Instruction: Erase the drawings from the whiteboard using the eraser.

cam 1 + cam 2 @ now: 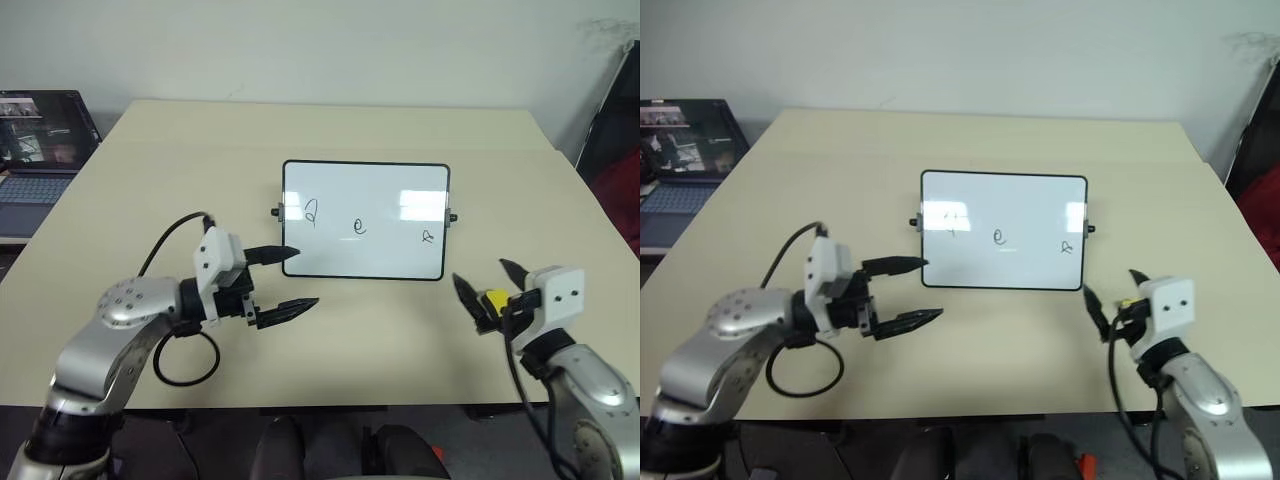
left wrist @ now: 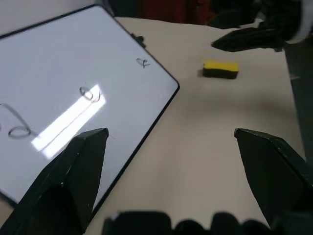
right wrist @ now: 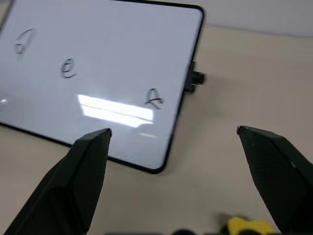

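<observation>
The whiteboard (image 1: 380, 200) stands in the middle of the table (image 1: 400, 330), black-framed, with three small black drawings in a row (image 1: 311, 211) (image 1: 359, 226) (image 1: 427, 236). The yellow eraser (image 2: 220, 68) lies on the table off the board's lower right corner. My right gripper (image 1: 488, 283) hovers just above it, open, and the eraser (image 1: 494, 298) shows between its fingers without being gripped. My left gripper (image 1: 300, 278) stands open at the board's lower left corner, pointing to the right, with nothing in it.
An open laptop (image 1: 35, 150) sits on a lower surface beyond the table's left edge. Dark and red things (image 1: 615, 150) stand past the right edge. A black cable (image 1: 185, 355) loops under my left wrist. Bare tabletop lies in front of the board.
</observation>
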Available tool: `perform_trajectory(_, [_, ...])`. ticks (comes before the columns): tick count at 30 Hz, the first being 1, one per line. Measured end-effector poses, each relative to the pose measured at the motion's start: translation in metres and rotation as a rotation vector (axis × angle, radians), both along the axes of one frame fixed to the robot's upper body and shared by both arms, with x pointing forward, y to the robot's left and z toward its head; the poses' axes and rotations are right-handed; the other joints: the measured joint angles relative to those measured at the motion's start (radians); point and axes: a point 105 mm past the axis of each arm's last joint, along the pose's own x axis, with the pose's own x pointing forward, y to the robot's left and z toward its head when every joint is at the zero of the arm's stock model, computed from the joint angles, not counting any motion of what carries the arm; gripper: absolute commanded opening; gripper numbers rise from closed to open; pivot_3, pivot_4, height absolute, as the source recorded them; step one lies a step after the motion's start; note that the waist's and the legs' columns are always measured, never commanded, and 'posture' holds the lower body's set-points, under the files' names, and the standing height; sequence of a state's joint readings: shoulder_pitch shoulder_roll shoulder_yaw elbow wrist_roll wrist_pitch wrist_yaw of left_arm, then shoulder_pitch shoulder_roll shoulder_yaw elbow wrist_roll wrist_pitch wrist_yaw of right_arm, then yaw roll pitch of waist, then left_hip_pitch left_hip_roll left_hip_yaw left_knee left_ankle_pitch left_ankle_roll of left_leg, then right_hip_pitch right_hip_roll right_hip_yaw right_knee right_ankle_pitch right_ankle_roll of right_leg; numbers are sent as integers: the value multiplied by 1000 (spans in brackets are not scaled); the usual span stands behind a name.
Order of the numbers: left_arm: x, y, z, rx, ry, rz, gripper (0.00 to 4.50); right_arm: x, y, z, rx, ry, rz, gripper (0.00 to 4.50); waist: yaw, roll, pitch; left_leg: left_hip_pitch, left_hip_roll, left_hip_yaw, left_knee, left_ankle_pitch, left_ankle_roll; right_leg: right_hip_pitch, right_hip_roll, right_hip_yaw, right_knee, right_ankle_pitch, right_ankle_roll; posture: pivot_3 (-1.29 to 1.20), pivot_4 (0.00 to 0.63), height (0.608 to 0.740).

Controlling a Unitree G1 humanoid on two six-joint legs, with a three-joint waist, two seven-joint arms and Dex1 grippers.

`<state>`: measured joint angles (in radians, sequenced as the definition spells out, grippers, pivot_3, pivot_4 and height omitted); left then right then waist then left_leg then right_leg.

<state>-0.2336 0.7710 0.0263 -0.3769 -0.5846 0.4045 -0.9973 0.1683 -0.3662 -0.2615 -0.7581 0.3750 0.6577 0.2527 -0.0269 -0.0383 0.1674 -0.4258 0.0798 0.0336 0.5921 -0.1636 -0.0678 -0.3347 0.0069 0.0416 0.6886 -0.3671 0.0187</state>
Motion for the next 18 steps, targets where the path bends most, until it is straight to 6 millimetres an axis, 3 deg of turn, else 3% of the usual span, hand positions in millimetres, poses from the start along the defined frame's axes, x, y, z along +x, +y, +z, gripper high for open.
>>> perform_trajectory(7, [0, -22, -4, 40, 8, -158, 4500, -7, -5, -15, 26, 210, -78, 4474, -6, 1, 0, -5, 0, 0, 0, 0, 0, -5, 1, 2, 0, 0, 0, 0, 150, 740])
perform_trajectory(12, [-8, -28, -13, 99, 19, -250, 4500, -10, -13, -18, 20, 278, -103, 4474, -4, 1, 0, -6, 0, 1, 0, 0, 0, -6, 2, 1, 0, 0, 0, 0, 150, 740])
perform_trajectory(18, [-8, -34, -11, 112, -1, -281, 4500, -15, -26, -26, -20, 339, -117, 4474, -3, 1, 0, -6, 0, 1, 0, 0, 0, -6, 2, 1, 0, 0, 0, 0, 150, 740])
